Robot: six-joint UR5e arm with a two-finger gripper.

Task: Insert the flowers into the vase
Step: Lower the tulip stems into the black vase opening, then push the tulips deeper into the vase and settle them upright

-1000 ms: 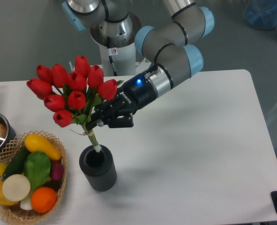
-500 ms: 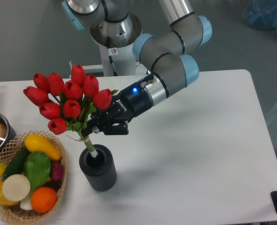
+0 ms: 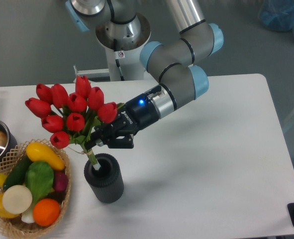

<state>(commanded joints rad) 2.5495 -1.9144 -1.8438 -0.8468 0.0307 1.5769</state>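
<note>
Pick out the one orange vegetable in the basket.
The round orange one at the basket's front edge; its neighbours are yellow, green, white or purple.

White lettering on the black gripper [image 3: 107, 142] and a small sticker [image 3: 120, 54] on the robot base are too small to read.

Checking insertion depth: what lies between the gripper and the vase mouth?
Only the flowers' bound stem, running from the gripper into the vase mouth, in the fixed camera view.
</note>
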